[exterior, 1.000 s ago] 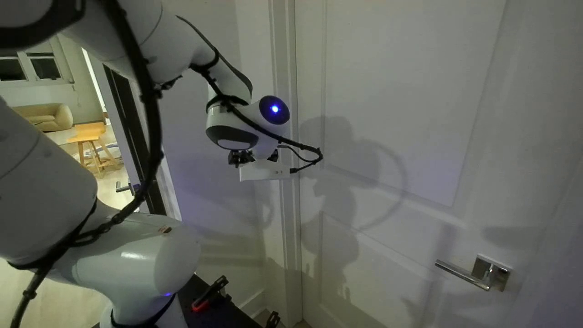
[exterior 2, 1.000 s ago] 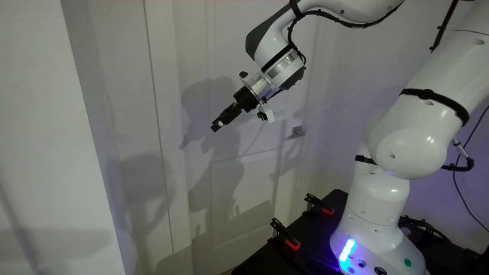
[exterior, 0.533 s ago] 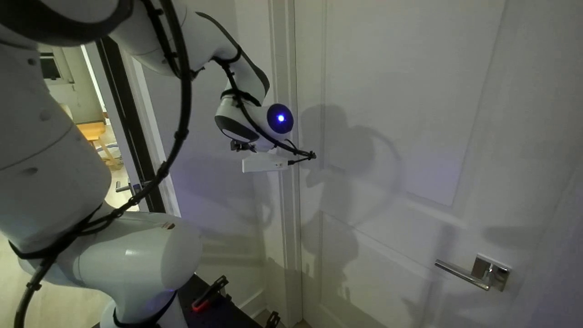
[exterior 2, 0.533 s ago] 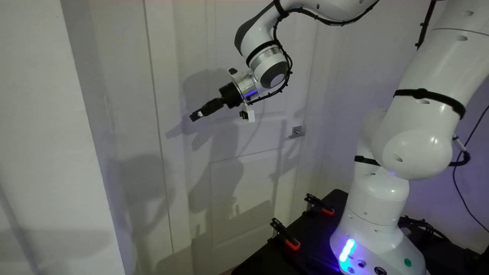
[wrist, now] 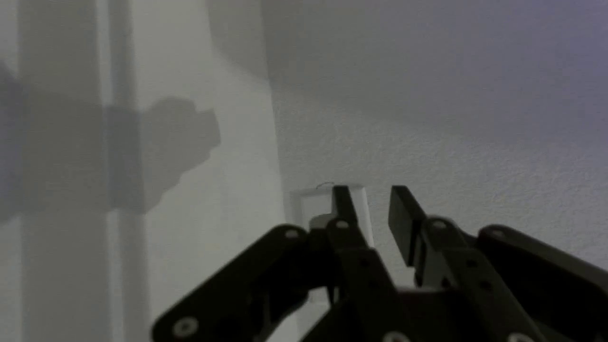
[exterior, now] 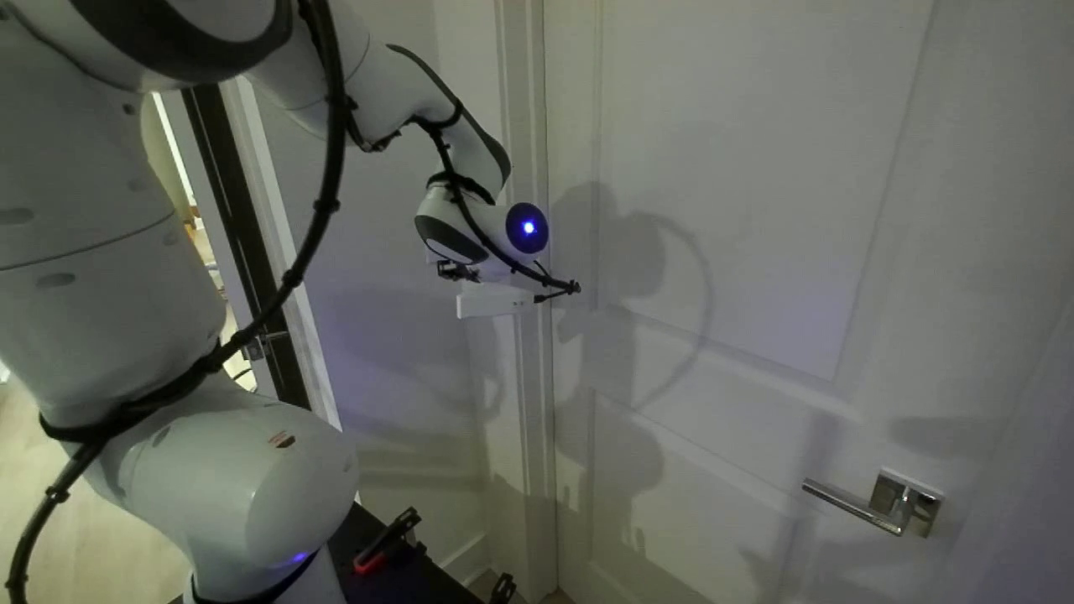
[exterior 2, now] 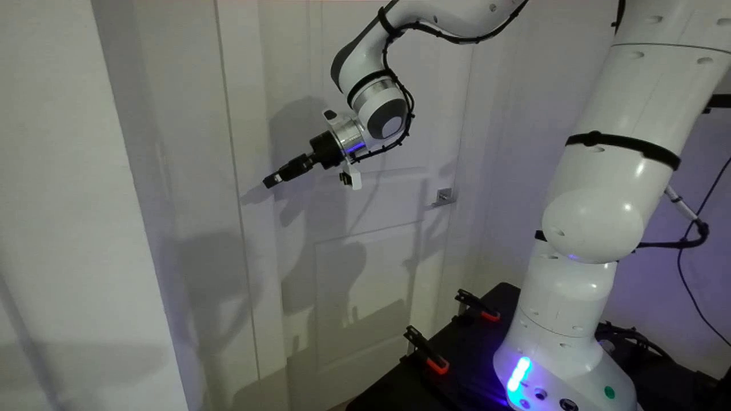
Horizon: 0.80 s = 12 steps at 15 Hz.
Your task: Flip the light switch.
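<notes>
The light switch [wrist: 316,204] is a pale rectangular plate on the wall, just right of a corner in the wrist view. My gripper's black fingers [wrist: 345,204] hide much of it; the left one overlaps the plate. The gripper [wrist: 370,190] is partly open, with a narrow gap and the plate's right edge and wall visible between the tips. Whether a finger touches the switch I cannot tell. In an exterior view the gripper [exterior 2: 271,181] points left and slightly down in front of the door. I cannot make out the switch in either exterior view.
A white door [exterior: 738,210] with a metal handle [exterior: 873,507] stands beside the arm. A wall edge [exterior 2: 131,188] juts out on the left in an exterior view. The black robot table [exterior 2: 457,365] carries clamps [exterior 2: 425,351]. Light is dim, with strong arm shadows.
The arm has reached forward: the gripper has moved left in an exterior view, while the wrist has shifted right and slightly down in both later pictures of the opposite camera.
</notes>
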Motion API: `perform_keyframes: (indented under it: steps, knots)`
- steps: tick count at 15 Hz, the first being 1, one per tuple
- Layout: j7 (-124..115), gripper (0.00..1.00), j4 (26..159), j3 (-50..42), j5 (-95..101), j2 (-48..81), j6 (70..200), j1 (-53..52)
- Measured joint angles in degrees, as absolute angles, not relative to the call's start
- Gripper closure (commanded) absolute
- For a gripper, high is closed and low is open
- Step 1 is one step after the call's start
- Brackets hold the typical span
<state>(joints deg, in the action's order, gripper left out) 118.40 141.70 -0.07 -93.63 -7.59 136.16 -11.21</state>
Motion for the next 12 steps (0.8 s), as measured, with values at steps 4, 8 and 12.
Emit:
perform_keyframes:
  steps: [4, 8, 12]
  knots:
    - [118.52, 1.00, 138.57, 1.83, -93.96, -5.32, 135.69, -9.38]
    - [118.87, 1.00, 136.38, 2.03, -94.96, -4.41, 133.64, -8.41]
    - [119.66, 1.00, 134.72, 2.04, -97.03, -3.14, 129.58, -7.66]
